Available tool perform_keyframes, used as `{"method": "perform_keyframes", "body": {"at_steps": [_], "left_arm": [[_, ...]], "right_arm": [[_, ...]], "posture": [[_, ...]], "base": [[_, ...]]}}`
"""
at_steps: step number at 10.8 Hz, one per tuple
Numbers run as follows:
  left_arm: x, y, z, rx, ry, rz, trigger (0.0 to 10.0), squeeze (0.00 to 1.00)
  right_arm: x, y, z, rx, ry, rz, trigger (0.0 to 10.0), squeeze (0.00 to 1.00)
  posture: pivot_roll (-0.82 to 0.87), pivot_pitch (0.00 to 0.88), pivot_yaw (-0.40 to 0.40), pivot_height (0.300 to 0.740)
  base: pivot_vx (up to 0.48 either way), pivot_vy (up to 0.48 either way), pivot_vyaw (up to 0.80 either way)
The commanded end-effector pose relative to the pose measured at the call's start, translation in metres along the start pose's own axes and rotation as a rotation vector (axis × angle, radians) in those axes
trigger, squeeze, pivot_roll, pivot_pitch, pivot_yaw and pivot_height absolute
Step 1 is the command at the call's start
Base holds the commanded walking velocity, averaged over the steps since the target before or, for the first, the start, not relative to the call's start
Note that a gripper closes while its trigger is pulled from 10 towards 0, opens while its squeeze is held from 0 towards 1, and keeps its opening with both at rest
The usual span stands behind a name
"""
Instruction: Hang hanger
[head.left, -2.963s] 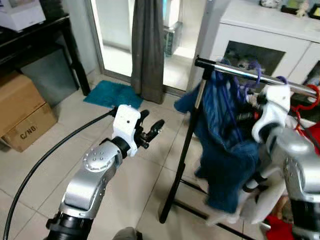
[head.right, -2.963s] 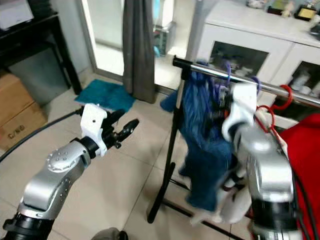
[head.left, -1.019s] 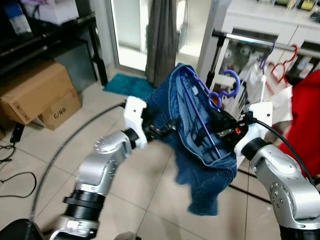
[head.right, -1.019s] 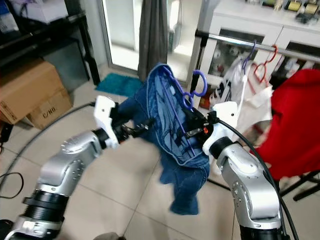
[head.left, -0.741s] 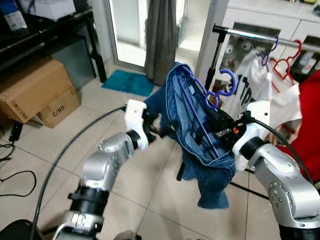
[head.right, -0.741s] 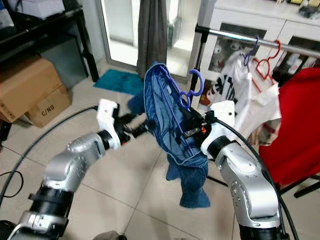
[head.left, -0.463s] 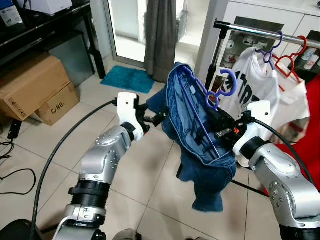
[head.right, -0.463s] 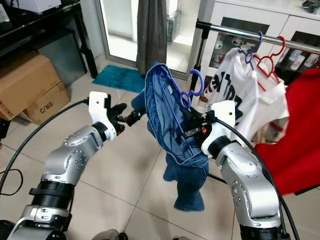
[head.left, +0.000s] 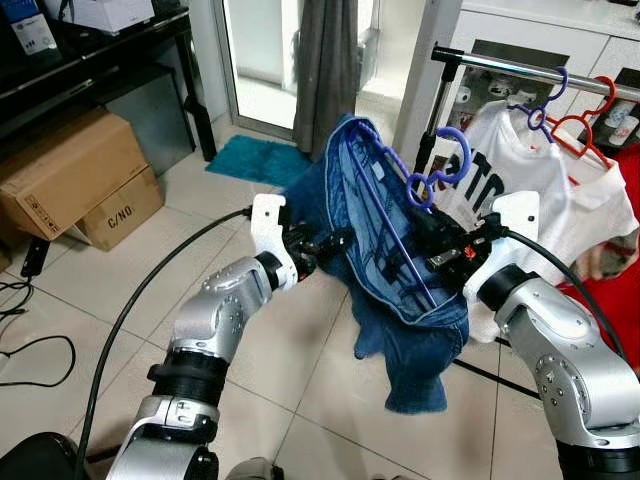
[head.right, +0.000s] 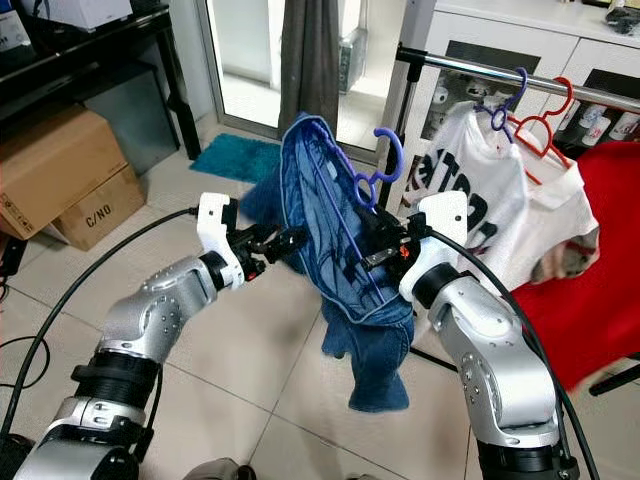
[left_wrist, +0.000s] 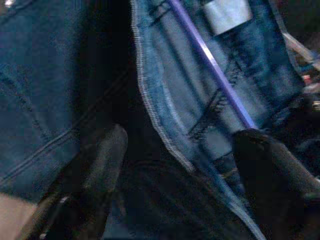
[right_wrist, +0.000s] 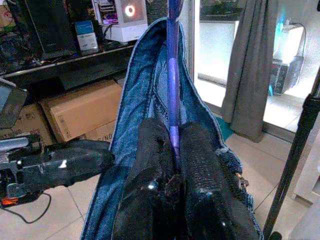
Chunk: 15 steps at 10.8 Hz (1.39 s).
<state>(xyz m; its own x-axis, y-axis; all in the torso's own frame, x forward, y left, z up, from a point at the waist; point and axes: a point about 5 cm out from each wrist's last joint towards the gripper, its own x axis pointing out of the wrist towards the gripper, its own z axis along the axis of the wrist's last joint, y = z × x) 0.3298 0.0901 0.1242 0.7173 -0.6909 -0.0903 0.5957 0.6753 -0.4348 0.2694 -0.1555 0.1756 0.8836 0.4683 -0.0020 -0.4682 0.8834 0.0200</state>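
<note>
A purple hanger (head.left: 445, 165) carries blue jeans (head.left: 395, 270) from inside their open waist. My right gripper (head.left: 428, 252) is shut on the hanger's sloping side near the hook and holds it tilted in mid-air, left of and below the metal rail (head.left: 530, 70). In the right wrist view both fingers (right_wrist: 200, 170) pinch the purple hanger. My left gripper (head.left: 332, 243) is open at the jeans' left edge. In the left wrist view the denim waistband (left_wrist: 160, 135) lies between its two fingers (left_wrist: 95, 165).
On the rail hang a white T-shirt (head.left: 530, 175) on a purple hanger and another white garment on a red hanger (head.left: 600, 105). A red garment (head.right: 590, 260) hangs at the right. Cardboard boxes (head.left: 70, 180), a dark shelf (head.left: 100, 60), a teal mat (head.left: 262, 160) and a grey curtain (head.left: 325, 60) stand behind.
Three seconds ago the jeans hanger was at the rail; now my right gripper holds it away from the rail. My left gripper has closed in on the jeans' edge. The camera has shifted.
</note>
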Motion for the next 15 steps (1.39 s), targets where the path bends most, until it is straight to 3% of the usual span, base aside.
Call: {"method": "perform_keyframes", "body": {"at_steps": [1,6,15], "left_arm": [[0.002,-0.004,0.007,0.024,-0.030,-0.023,0.0,0.00],[0.001,-0.004,0.004,0.003,-0.040,-0.016,0.0,0.00],[-0.005,0.006,0.009,-0.022,-0.069,0.016,0.0,0.00]], "right_arm": [[-0.001,0.000,0.012,-0.029,-0.054,-0.005,0.0,0.00],[-0.001,-0.002,0.009,-0.036,-0.043,-0.009,0.0,0.00],[-0.003,0.010,0.004,-0.011,-0.047,-0.017,0.0,0.00]], "posture": [[0.02,0.000,-0.023,0.740],[0.03,0.000,-0.025,0.740],[0.01,0.000,-0.003,0.740]], "base": [[0.000,0.000,0.00],[0.000,0.000,0.00],[0.000,0.000,0.00]]}}
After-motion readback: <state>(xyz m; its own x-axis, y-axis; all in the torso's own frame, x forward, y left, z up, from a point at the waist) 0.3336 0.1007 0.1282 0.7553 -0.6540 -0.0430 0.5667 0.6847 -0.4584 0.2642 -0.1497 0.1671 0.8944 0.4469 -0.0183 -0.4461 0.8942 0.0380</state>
